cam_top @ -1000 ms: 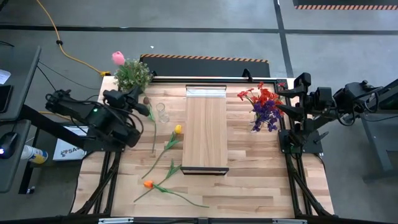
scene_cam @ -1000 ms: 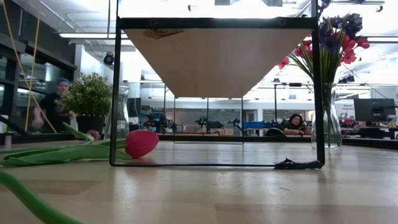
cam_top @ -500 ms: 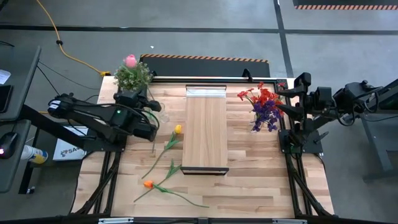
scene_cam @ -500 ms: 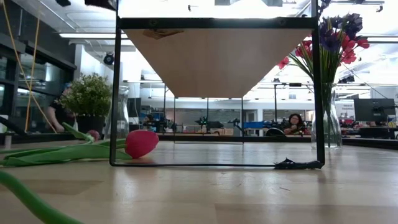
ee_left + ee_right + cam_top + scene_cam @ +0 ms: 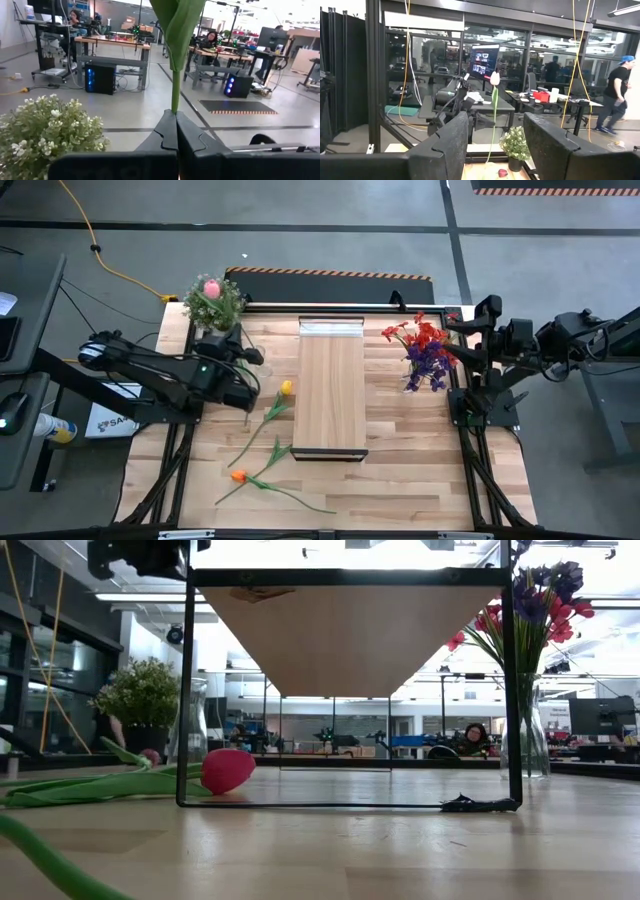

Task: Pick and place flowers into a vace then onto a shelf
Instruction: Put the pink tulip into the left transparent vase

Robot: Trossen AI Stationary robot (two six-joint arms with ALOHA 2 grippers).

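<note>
Above the rear left part of the plank surface, the left arm reaches inward with its pincer clenched on the green stem of a pink-headed artificial flower, held upright; the pink head shows over the bushy pale-green potted plant. The right arm waits beyond the right edge, its pincer released and holding nothing. From above, the left arm hides the grasp point itself. Yellow-headed and orange-headed stems lie flat left of the long light-wood shelf. A clear vase of red and purple flowers stands right of the shelf. Beyond the surface: grey floor, desks, monitors, and a person walking.
</note>
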